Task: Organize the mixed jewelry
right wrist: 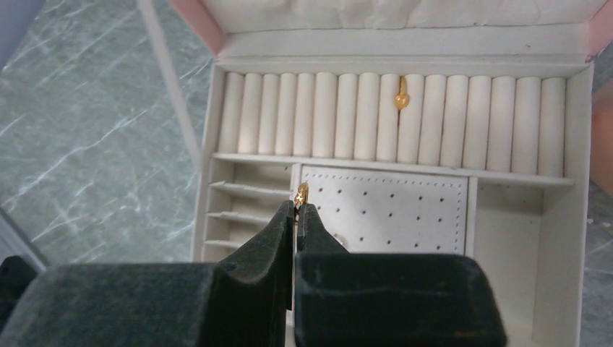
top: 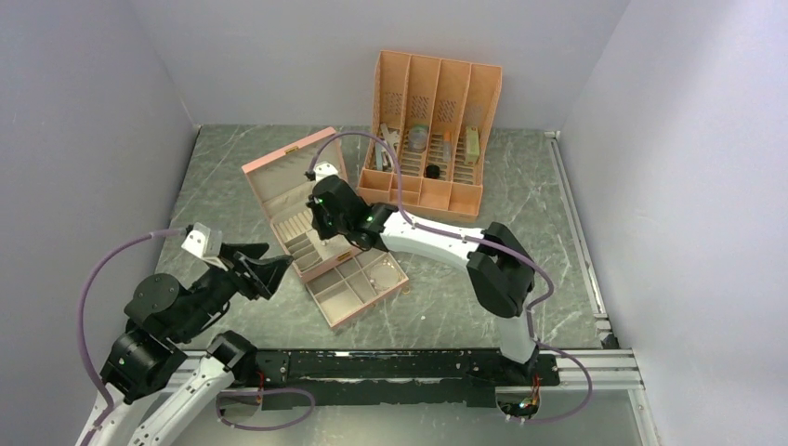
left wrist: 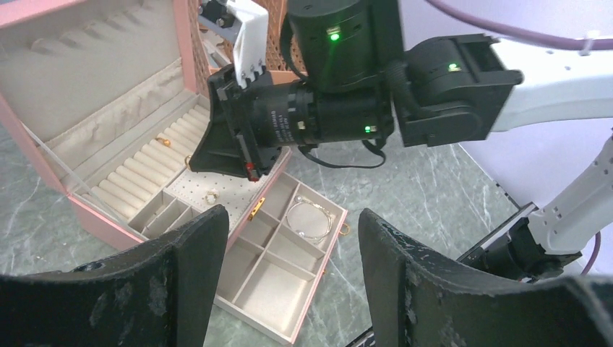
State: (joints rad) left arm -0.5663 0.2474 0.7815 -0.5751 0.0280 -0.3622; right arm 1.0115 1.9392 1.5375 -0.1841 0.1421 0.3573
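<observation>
Over left edge of perforated pad (right wrist: 390,210) — right pincer (right wrist: 297,211) clamped on gold piece (right wrist: 302,192); left pincer (left wrist: 293,225) agape, empty, just beside box (top: 279,181).

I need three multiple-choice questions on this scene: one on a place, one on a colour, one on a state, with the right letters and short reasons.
1. Where is the gold ring? A between the white rolls; B on the dotted pad; C on the table.
2. The jewelry box outside is: A orange; B pink; C grey.
3. The right gripper is: A wide open; B shut on a gold piece; C out of view.
Key: 1 A, it sits in a groove; 2 B, pink walls; 3 B, fingertips pinch the piece.
</observation>
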